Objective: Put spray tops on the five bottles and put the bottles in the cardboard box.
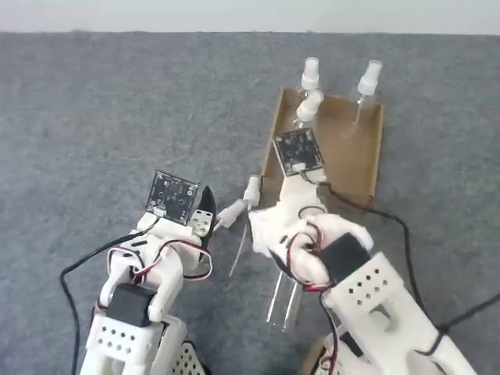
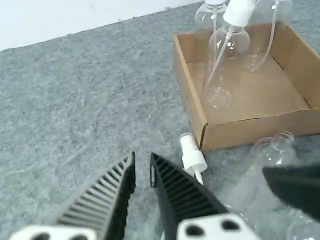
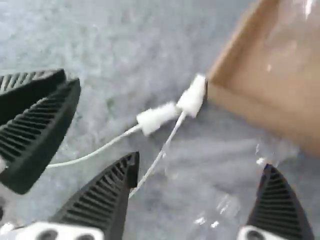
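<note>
High view: the cardboard box (image 1: 380, 148) sits upper centre-right. Three capped bottles (image 1: 310, 105) stand upright at its far side, and its near floor is bare. By its lower-left corner, the first top (image 1: 254, 188) touches the box, tube trailing down-frame. The second top (image 1: 232, 212) lies slanted toward the left gripper (image 2: 142, 160), whose jaws are nearly pressed together and hold nothing. Two uncapped bottles (image 1: 284, 301) lie lengthwise, mouths toward the box. The right gripper (image 3: 200, 165) is spread wide over one bottle. Open mat (image 1: 117, 117) fills the left.
</note>
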`<action>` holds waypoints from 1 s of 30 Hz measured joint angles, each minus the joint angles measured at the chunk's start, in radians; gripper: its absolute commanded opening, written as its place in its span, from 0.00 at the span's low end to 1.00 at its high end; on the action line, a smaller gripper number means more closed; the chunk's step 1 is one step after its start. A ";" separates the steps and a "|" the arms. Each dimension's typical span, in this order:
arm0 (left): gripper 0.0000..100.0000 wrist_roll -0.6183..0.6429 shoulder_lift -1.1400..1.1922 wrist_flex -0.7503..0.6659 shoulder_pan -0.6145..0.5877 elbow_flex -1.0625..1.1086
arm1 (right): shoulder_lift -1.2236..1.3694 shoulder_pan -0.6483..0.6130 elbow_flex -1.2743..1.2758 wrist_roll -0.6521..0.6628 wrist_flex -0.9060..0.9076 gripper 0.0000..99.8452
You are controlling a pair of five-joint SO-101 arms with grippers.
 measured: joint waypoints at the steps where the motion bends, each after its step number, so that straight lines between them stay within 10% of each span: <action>1: 0.04 0.000 0.000 0.000 0.000 0.000 | 0.000 -0.009 0.009 -0.026 0.002 0.31; 30: 0.04 0.000 0.000 0.000 0.000 0.000 | 0.199 -0.137 0.009 -0.190 0.273 0.31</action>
